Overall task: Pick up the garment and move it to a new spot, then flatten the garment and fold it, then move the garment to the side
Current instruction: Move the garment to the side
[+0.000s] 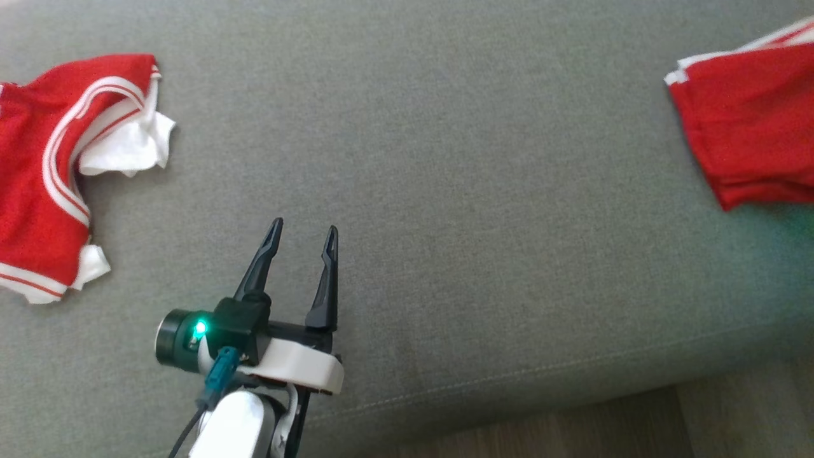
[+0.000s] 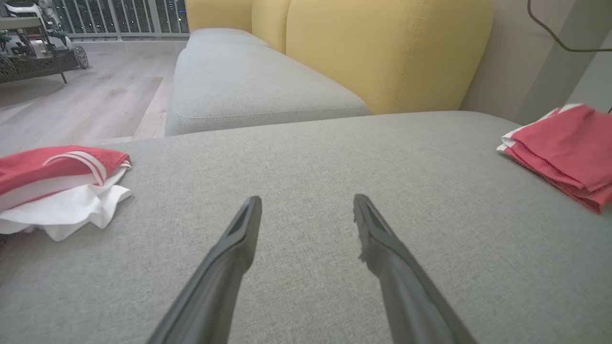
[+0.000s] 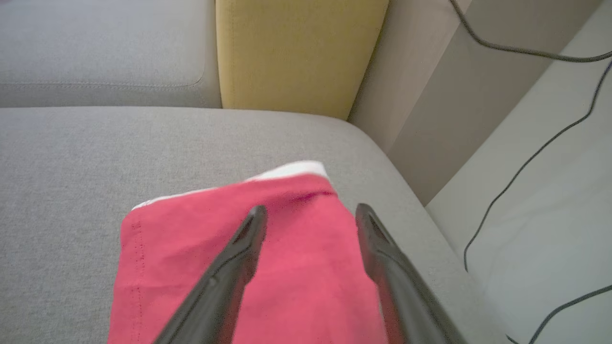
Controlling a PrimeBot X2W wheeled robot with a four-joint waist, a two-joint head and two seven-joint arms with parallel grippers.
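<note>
Right gripper: the two dark fingers stand spread, tips over a folded red garment, with no cloth pinched between them as far as the wrist view tells. Whether the tips touch the fabric, cannot tell. The garment lies folded flat, a white edge showing at its far end, near the right end of the grey seat cushion, close to the rounded corner. Left gripper: fingers also spread and empty, over bare cushion, well apart from either cloth. Judged step: the last one, setting the folded piece aside, which looks done or nearly so. Next move calls for keeping the right fingers clear so the tips do not drag the top layer open. The head view shows the folded piece cut by the right edge, and a second, crumpled red-and-white garment far left, probably next in line. The right wrist view adds the yellow back cushion and a dark cable beside the sofa. The left wrist view adds wood floor.
</note>
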